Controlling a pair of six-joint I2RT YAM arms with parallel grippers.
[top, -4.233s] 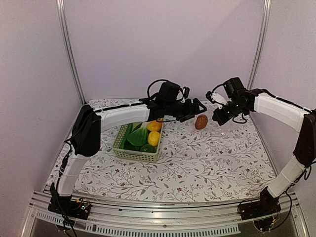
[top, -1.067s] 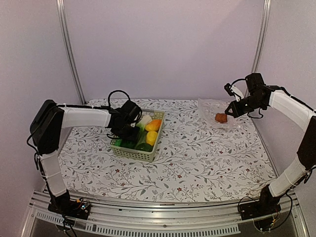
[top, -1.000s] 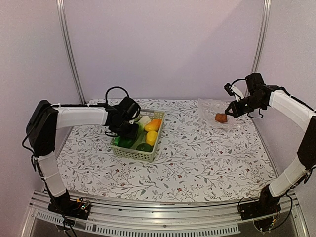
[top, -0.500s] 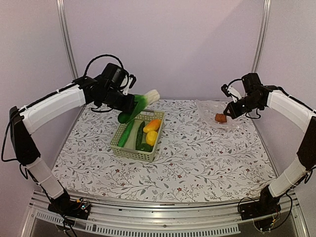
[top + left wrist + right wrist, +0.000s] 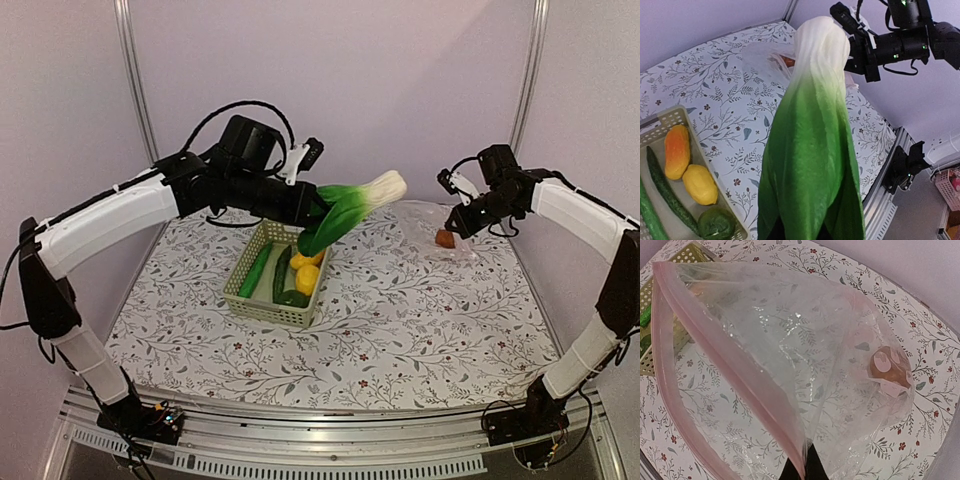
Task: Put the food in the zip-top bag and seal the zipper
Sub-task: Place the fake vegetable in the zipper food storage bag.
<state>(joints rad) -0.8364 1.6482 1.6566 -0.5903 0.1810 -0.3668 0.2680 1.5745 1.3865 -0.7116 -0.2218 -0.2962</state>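
My left gripper point(image 5: 312, 205) is shut on the leafy end of a green bok choy point(image 5: 352, 210) and holds it in the air above the basket. Its white stem points toward the zip-top bag point(image 5: 428, 222). In the left wrist view the bok choy point(image 5: 815, 125) hides most of the fingers. My right gripper point(image 5: 463, 214) is shut on the bag's edge near the pinkish zipper point(image 5: 725, 365) and lifts the mouth open. A brown mushroom-like piece point(image 5: 888, 366) lies inside the bag point(image 5: 790, 335). Cucumbers point(image 5: 258, 270), yellow pieces point(image 5: 309, 279) and an orange piece point(image 5: 676, 151) remain in the basket.
The pale green lattice basket point(image 5: 262, 309) stands left of centre on the flowered tablecloth. A dark green piece point(image 5: 716, 223) lies in its near corner. Metal posts run up the rear corners and a rail lies along the near table edge.
My left arm has lifted the bok choy out of the basket and swung it right, toward the bag. My right gripper has shifted slightly left with the bag edge still in it.
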